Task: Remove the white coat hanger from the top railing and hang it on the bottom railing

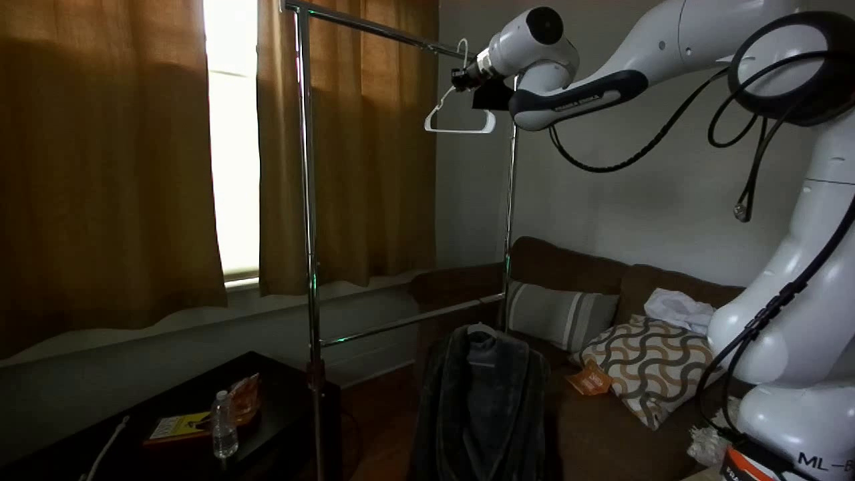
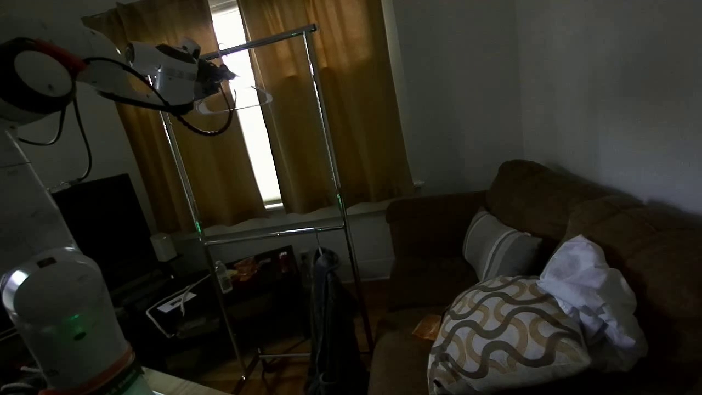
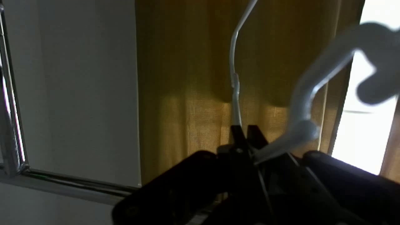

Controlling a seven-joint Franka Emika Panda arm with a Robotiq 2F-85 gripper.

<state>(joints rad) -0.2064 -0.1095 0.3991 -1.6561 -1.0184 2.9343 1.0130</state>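
**Step in hand:** removal of the white coat hanger [image 1: 461,131] from the top railing [image 1: 374,29]. The claw [image 1: 461,80] appears clamped on the hanger at its neck; in the wrist view its tips stand close together there. The hanger is directly at the top railing, between the left post [image 1: 305,167] and the right post [image 2: 321,109]. In an exterior view the hook [image 1: 463,40] reaches just above the bar. Whether it touches the bar or stands clear cannot be determined.

**Next move (judgement):** raise the hook clear of the bar, back it off to the near side, then lower it to the bottom railing [image 2: 274,234]. The dark jacket [image 1: 494,394] hangs toward the right end of that railing; the stretch to its left is the likelier target.

**Hanger, appearance:** thin, white, triangular, with a straight lower bar and no garment on it. In the wrist view its nearer shoulder is blurred and grey.
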